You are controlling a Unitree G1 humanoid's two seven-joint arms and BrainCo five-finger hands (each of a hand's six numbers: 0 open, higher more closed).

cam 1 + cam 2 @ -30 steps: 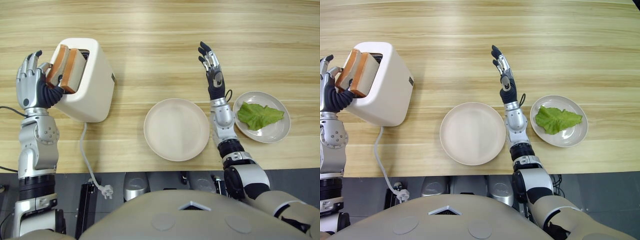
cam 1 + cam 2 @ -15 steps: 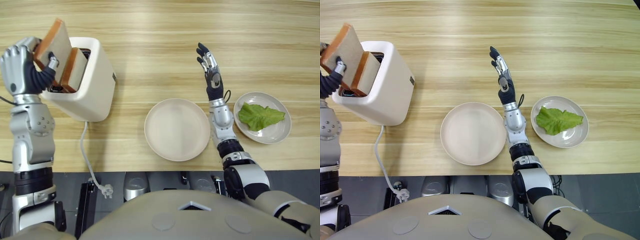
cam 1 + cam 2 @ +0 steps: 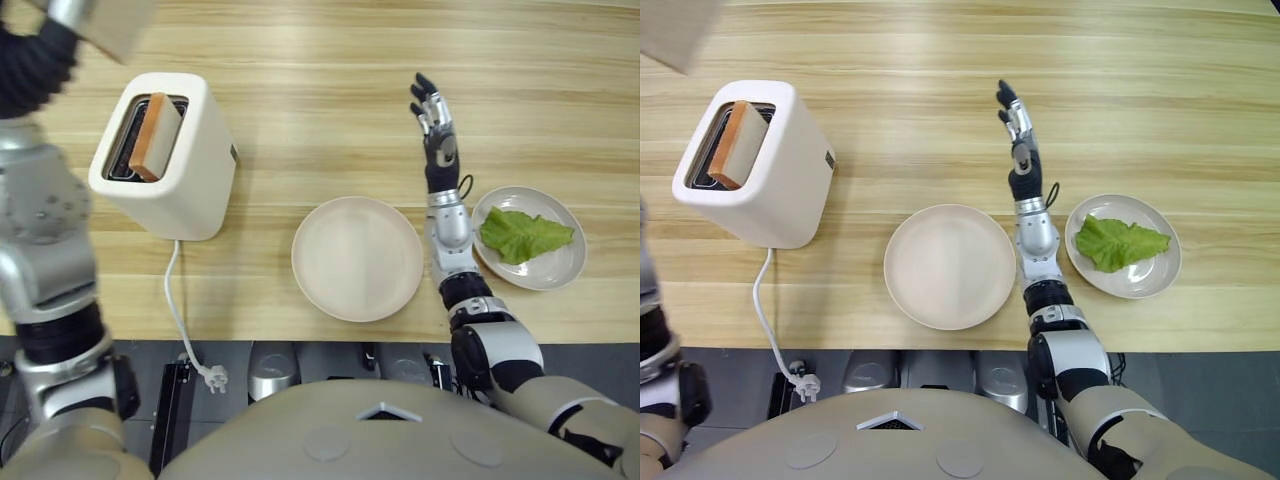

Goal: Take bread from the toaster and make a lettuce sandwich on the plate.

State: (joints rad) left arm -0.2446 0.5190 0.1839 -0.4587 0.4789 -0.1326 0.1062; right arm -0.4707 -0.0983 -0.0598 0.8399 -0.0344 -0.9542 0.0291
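Note:
My left hand (image 3: 66,12) is raised high at the top left, close to the camera, shut on a slice of bread (image 3: 118,30) that is clear of the toaster. The white toaster (image 3: 190,165) stands at the left of the wooden table, with one browned slice (image 3: 155,135) still upright in its slot. An empty cream plate (image 3: 357,258) lies at the centre front. My right hand (image 3: 435,125) stands open, fingers straight and pointing away, between that plate and a smaller plate (image 3: 553,277) holding a green lettuce leaf (image 3: 524,233).
The toaster's white cord (image 3: 175,310) runs over the table's front edge and ends in a hanging plug (image 3: 211,380). Bare wooden tabletop (image 3: 330,90) stretches across the far half.
My left hand has lifted the slice up out of the toaster toward the top left corner. The toaster has settled flat. The right hand has moved slightly right and away; the view shifted slightly.

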